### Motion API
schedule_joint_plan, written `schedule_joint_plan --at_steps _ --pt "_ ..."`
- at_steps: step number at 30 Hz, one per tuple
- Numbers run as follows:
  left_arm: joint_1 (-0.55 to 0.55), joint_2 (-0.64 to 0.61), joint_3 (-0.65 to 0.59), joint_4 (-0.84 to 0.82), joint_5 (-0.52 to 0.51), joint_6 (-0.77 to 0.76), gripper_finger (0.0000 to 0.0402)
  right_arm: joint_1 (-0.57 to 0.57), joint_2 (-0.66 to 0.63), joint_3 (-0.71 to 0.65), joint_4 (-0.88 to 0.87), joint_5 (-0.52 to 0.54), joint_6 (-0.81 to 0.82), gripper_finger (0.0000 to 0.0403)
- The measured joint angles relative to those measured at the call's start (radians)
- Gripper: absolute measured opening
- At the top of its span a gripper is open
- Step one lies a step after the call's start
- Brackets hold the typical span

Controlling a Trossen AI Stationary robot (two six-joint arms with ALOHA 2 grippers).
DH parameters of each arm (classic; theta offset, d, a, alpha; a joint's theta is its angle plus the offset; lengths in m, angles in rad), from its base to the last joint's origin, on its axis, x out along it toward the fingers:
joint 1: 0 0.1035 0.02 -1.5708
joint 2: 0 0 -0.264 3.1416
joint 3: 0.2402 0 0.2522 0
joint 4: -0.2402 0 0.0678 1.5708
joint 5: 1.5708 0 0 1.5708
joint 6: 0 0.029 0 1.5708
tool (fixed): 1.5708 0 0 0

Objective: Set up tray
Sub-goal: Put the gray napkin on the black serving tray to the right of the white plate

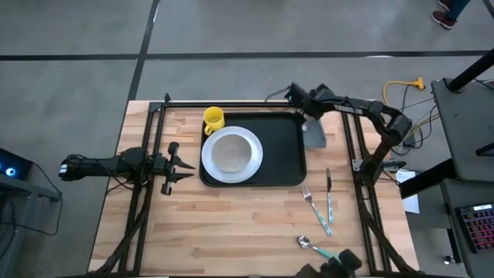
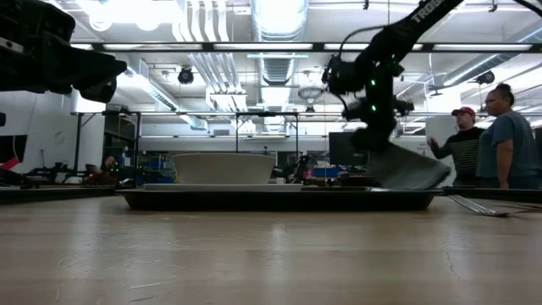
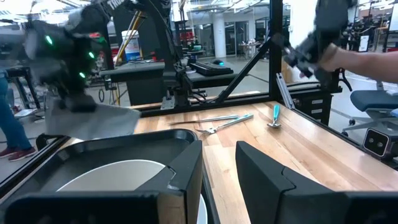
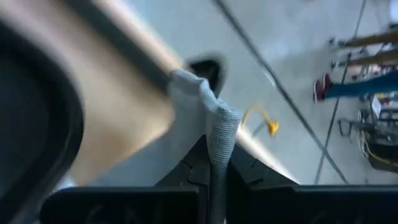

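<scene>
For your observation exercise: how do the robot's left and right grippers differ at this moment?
The left gripper is open and holds nothing; the right gripper is shut on the grey cloth. The left gripper waits left of the tray; the right gripper is above the tray's far right corner. Both are dark and two-fingered.

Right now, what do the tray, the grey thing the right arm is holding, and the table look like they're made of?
The tray: probably plastic, matte black, with a smooth moulded rim and rounded corners. The grey napkin: cloth, a woven texture shows where it folds limply in the shut right pincer. The table: wood, pale butcher-block strips with visible grain, lightly sheened.
</scene>
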Motion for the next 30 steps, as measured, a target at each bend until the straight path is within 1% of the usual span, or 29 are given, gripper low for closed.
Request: schedule_joint_plan --at_steps 4,5,8,10,15,18,20,22,27,30 --pt "0.0 0.0 0.0 0.0 0.0 0.0 0.0083 -0.004 -0.054 0.055 0.094 -0.015 -0.056 0.0009" --pt "0.0 0.0 0.0 0.0 0.0 0.0 0.0083 -0.003 -0.069 0.065 0.122 -0.056 -0.062 0.0009" --pt "0.0 0.0 0.0 0.0 0.0 0.0 0.0083 0.009 -0.099 0.068 0.216 -0.283 -0.059 0.0009" --pt "0.0 0.0 0.0 0.0 0.0 0.0 0.0083 0.035 -0.11 0.045 0.282 -0.404 -0.068 0.0009" --pt "0.0 0.0 0.0 0.0 0.0 0.0 0.0083 0.109 -0.102 -0.038 0.395 -0.625 -0.124 0.0009" --pt "0.0 0.0 0.0 0.0 0.0 0.0 0.0083 0.13 -0.101 -0.116 0.495 -0.734 -0.102 0.0009" --pt "0.0 0.0 0.0 0.0 0.0 0.0 0.0083 0.142 -0.105 -0.166 0.57 -0.759 -0.085 0.0009" --pt "0.0 0.0 0.0 0.0 0.0 0.0 0.0083 0.15 -0.111 -0.206 0.597 -0.761 -0.078 0.0008" --pt "0.0 0.0 0.0 0.0 0.0 0.0 0.0083 0.153 -0.111 -0.273 0.606 -0.775 -0.07 0.0009" --pt "0.0 0.0 0.0 0.0 0.0 0.0 0.0083 0.155 -0.111 -0.307 0.609 -0.818 -0.064 0.0008"
